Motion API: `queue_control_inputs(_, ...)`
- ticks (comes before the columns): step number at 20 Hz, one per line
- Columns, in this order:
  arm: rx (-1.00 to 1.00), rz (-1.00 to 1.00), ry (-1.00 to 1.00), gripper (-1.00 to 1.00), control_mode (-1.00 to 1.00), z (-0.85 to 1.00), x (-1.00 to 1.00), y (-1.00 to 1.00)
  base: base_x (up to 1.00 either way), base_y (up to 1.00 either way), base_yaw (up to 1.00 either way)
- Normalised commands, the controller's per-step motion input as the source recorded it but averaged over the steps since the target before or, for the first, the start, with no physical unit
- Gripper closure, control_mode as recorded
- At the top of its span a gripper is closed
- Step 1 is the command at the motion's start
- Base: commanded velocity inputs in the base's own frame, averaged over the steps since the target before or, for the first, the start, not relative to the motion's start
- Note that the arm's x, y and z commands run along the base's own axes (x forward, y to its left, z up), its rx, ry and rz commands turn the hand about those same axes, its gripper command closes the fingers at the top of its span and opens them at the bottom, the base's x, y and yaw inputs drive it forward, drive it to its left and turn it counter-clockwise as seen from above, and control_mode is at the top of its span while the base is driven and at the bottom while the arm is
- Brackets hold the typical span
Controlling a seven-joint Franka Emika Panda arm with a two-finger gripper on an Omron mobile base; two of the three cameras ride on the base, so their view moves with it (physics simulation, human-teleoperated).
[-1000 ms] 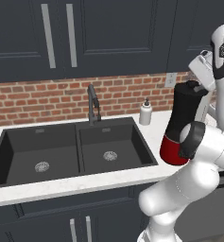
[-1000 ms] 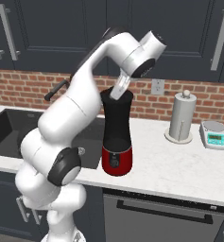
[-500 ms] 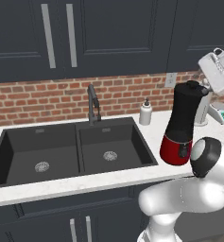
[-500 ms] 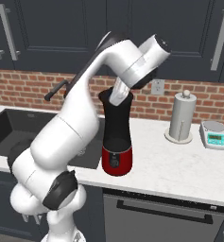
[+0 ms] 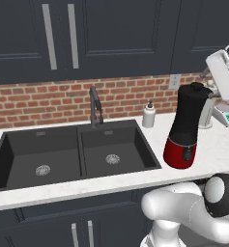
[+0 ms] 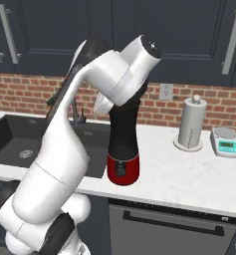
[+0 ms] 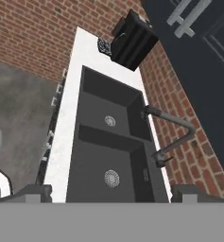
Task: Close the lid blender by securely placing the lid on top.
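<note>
Fingertips (image 7: 35,191) sit wide apart at the bottom of the hand view, jaws spread and holding nothing, looking along the double sink (image 7: 108,142) and its dark faucet (image 7: 172,130). Over on the white counter (image 5: 217,144), the blender (image 5: 186,128) stands upright right of the sink, lid (image 5: 195,88) resting on top of the black jar. White soap bottle (image 5: 149,116) just behind it by the brick wall. Paper towel roll (image 6: 191,122) and kitchen scale (image 6: 226,142) stand further right, well apart from the blender.
</note>
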Motion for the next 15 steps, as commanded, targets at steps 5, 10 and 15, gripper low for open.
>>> queue_control_inputs(5, 0.00, 0.00, -0.04, -1.00, -1.00, 0.04, -0.66, 0.99, 0.00, 0.00, 0.00)
queue_control_inputs(10, -0.03, 0.00, 0.00, -1.00, -1.00, 0.00, -0.62, 1.00, 0.00, 0.00, 0.00)
queue_control_inputs(15, -0.09, -0.01, -0.02, -1.00, -1.00, -0.08, -0.56, 0.93, 0.00, 0.00, 0.00)
